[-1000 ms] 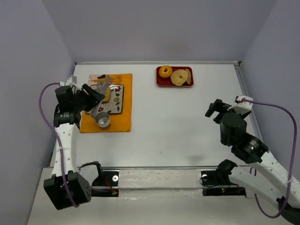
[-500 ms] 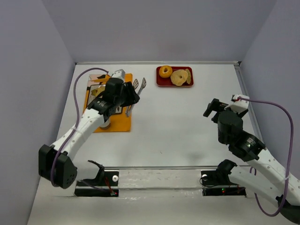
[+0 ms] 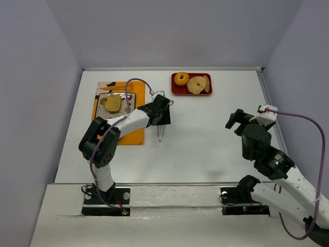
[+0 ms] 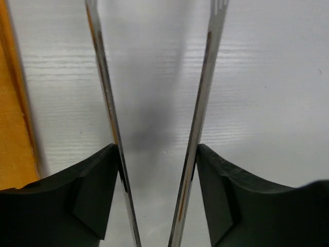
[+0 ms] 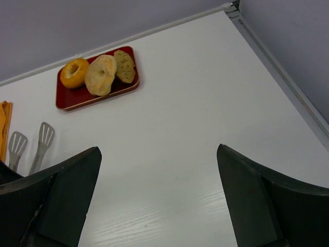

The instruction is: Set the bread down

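Bread: the bread (image 3: pixel 113 103) sits on the patterned plate (image 3: pixel 127 102), on the orange mat (image 3: pixel 134 137); looks placed
Left gripper (image 4: pixel 157 154): opening around the tongs (image 4: pixel 105 92); tongs empty, over bare table (image 4: pixel 257 77)
Right gripper (image 5: pixel 158 150): spread wide, holding nothing
Risk: the left arm (image 3: pixel 131 120) crosses the mat; a low swing could nudge the plate and shift the bread
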Motion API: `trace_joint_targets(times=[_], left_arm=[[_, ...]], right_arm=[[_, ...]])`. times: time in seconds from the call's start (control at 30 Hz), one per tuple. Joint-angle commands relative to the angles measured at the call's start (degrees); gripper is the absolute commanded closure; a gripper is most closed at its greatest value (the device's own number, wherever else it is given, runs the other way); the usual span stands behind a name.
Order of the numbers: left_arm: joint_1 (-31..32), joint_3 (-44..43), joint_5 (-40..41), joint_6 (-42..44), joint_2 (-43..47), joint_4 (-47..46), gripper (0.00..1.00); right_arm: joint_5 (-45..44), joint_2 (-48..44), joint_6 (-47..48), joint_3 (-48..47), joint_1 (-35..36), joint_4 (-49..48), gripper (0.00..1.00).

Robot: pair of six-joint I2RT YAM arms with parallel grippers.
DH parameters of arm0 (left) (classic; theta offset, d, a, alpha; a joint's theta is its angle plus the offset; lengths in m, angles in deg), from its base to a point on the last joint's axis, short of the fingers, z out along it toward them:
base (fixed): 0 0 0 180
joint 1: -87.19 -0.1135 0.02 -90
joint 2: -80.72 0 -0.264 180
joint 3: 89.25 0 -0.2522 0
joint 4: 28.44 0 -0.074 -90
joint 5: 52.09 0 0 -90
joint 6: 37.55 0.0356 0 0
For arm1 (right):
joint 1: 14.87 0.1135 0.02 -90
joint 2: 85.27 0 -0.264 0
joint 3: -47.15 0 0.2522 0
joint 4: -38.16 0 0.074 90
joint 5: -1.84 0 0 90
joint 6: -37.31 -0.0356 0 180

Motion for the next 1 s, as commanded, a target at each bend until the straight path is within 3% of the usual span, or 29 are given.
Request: trace_joint_targets(times=[0.0,0.03,0.07,0.3,0.53,0.67,0.77,0.97], left_arm=[[1.9,-2.9,5.0,-0.5,0.1,0.3,0.23],[1.9,-2.7,5.2,-0.9,0.3,0.7,0.03],[2.0,-2.6,5.5,-0.9,0.5,1.0,0.01],[2.4,-4.7,6.0,1.9,6.6,4.9,0.01],[2.5,-9.4,15.5,3.2,20.8,11.3,0.01],[2.4,-5.8,24.1,1.6,33.6,10.7,0.01],[2.2,2.8,31.8,-0.7,45.8,9.4,0.01],[0.1,8.8,37.5,-11.4,56.4,18.3,0.01]], right_arm=[[-0.8,1.3,0.8,0.6,-0.3,-2.3,0.00],[-0.8,1.5,0.7,0.6,-0.3,-2.2,0.00],[-0.8,1.6,0.7,0.6,-0.3,-2.2,0.00],[-0.9,2.4,1.1,0.0,-0.3,-2.1,0.00],[0.6,1.3,1.0,-0.1,-0.3,-2.2,0.00],[1.6,0.5,0.5,-0.2,-0.3,-2.2,0.00],[2.9,0.3,0.2,-0.8,-0.3,-2.2,0.00],[3.0,-0.7,1.6,-0.9,-0.3,-2.2,0.00]])
